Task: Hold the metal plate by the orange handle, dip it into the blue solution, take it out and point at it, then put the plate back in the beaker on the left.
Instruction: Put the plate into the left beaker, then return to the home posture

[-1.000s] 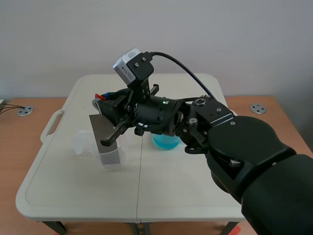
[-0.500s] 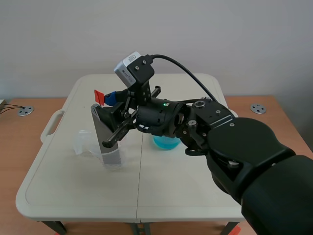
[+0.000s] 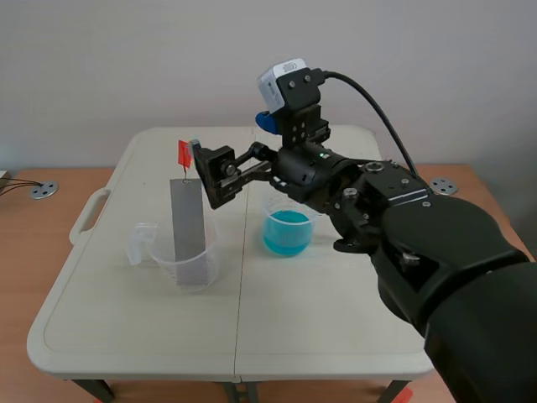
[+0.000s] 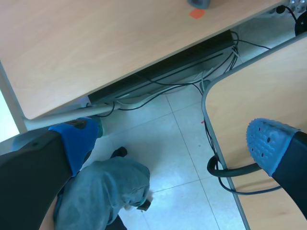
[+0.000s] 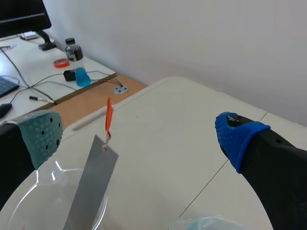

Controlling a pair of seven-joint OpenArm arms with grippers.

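A thin, stiff-looking metal plate stands nearly upright in the clear beaker on the worktop, left of the blue solution. Beyond it the right tool gapes wide, empty, beside the small orange handle, likely the only clean, if fiddly, pinch point.

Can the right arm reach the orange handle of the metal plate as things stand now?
Probably yes. The right gripper is open and close beside the orange handle. The handle stands free on top of the metal plate, well above the beaker, and nothing lies between gripper and handle.
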